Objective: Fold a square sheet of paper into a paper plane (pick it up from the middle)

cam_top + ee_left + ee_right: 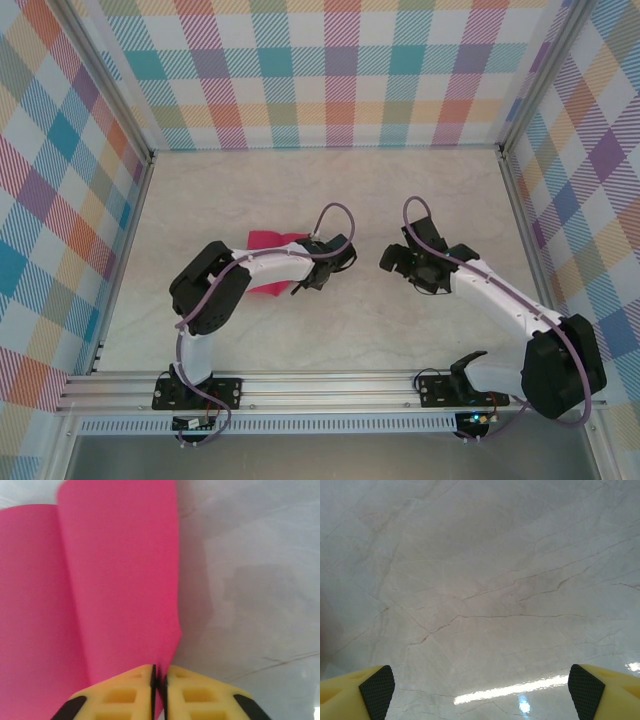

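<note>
The sheet of paper [272, 238] lies on the table [330, 190] left of centre. In the top view the left arm covers much of it, with pink showing on either side of the forearm. It is not lying as a flat square. The left wrist view shows one panel raised and leaning over another, with a straight line between them, so I take it that a fold is being made rather than finished.

The left hand [318, 268] sits at the sheet's right-hand edge. From its own camera the yellow fingers [120, 695] stand all but together, with the paper's edge caught in the thin slit between them — starting to let go of the sheet. Gripping at the edge makes sense, since thin paper can be steered and laid over from there without crumpling its middle.

The right hand [398, 262] hovers over bare table, well apart from the paper, with its fingers spread wide (its camera looks down on marble, a fingertip [377, 692] at each lower corner). It is probably kept clear of the fold — and open so it can pin a corner when needed.

No nose or wings can be made out, so most of the plane is likely yet to be folded. The main risk I see is the raised panel springing back if it is released before the crease is pressed sharp.
</note>
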Tool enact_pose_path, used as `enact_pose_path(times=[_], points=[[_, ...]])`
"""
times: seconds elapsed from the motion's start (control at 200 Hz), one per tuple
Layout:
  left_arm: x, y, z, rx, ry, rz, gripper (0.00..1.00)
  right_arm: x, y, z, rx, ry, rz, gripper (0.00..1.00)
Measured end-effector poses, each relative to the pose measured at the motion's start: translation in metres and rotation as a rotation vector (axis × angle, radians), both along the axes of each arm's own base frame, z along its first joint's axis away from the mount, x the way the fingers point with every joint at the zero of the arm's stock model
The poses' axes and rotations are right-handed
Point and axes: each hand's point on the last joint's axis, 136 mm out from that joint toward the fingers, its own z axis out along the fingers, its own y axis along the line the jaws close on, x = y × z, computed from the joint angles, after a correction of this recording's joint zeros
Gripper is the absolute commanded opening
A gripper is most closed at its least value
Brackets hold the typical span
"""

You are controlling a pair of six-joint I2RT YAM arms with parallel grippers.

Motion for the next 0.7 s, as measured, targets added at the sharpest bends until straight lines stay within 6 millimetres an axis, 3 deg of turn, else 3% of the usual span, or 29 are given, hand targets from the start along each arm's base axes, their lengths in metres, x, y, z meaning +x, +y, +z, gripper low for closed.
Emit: enact_pose_path(times=[0.36, 0.45, 0.545, 0.7], points=[[-0.003, -0.006, -0.006, -0.063, 0.032, 0.032, 0.36, -0.002, 0.002, 0.001, 0.035, 0.012, -0.006, 0.92], [-0.009, -0.017, -0.001, -0.144, 0.070, 0.029, 0.39, -0.003, 0.004, 0.001, 0.044, 0.013, 0.001, 0.91], [-0.016, -0.035, 0.018, -0.255, 0.089, 0.002, 0.45, -0.002, 0.010, 0.003, 0.069, 0.009, 0.031, 0.90], [-0.014, -0.049, 0.079, -0.461, 0.035, -0.022, 0.53, 0.005, 0.037, 0.006, 0.166, 0.001, 0.130, 0.87]])
